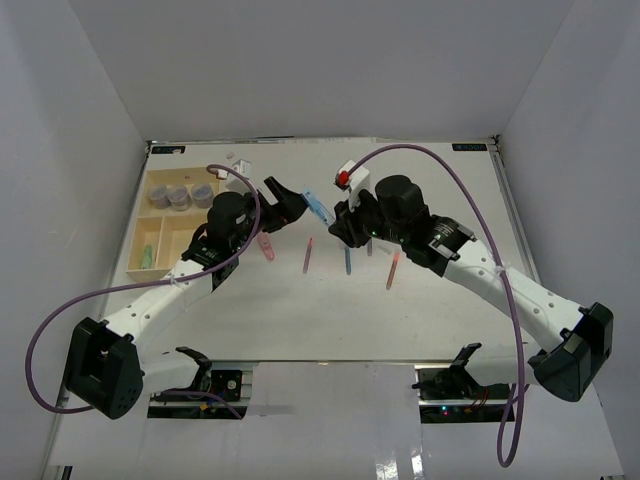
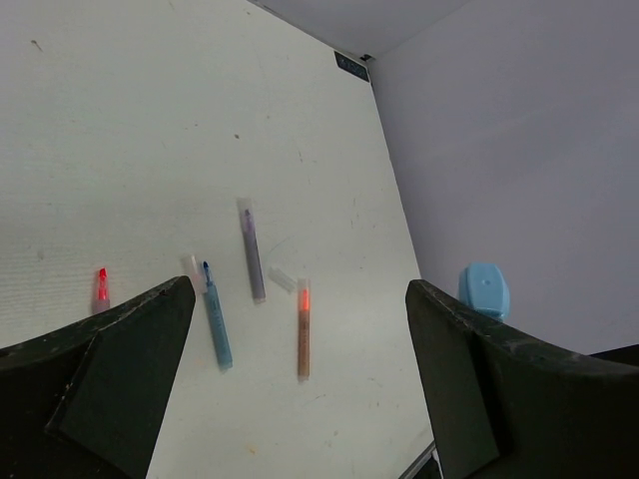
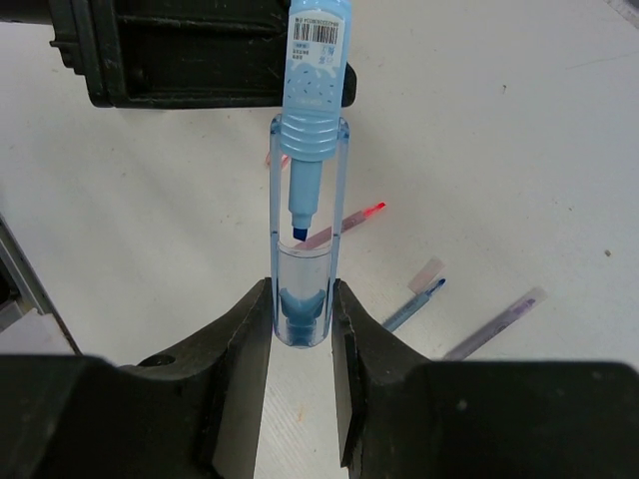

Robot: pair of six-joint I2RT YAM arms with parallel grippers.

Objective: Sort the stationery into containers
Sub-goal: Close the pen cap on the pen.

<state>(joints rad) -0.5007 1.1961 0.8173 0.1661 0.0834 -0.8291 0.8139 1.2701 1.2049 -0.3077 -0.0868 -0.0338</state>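
From above, my left hand (image 1: pixel 292 204) stands wide open and empty just above the centre. My right hand (image 1: pixel 336 222), right of it, is clamped on a pale blue marker (image 1: pixel 318 207). Loose pens (image 1: pixel 348 260) lie on the table (image 1: pixel 300 315) below both hands. The tray (image 1: pixel 165 213) sits at the upper left, with three pots (image 1: pixel 180 196) in its long section.

In my left wrist view, the pens lie between my spread fingers (image 2: pixel 120 359), and the marker's end shows at the right.

In my right wrist view, the marker stands up the middle of the frame, pinched near its lower end.
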